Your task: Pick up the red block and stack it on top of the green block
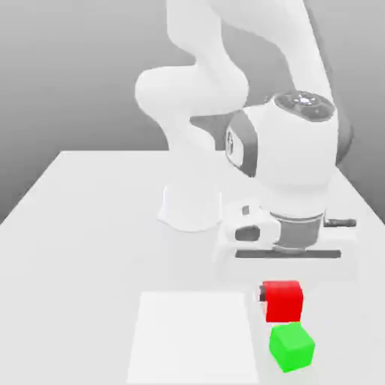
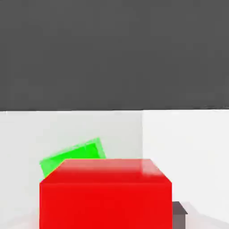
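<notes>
Nearest in the exterior view, the green block (image 1: 292, 347) sits on the bench (image 1: 68, 301), beside the right edge of the white square (image 1: 192, 338). It is turned at an angle, one corner toward the front. Just behind it, the red block (image 1: 283, 302) is, I judge, gripped by the end effector (image 1: 282, 295) and lifted; its faces stand upright and square to the hand. Being a cube, it has no long axis. It is probably light, stiff and not fragile; opposite side faces, at mid-height, suit the grip.
</notes>
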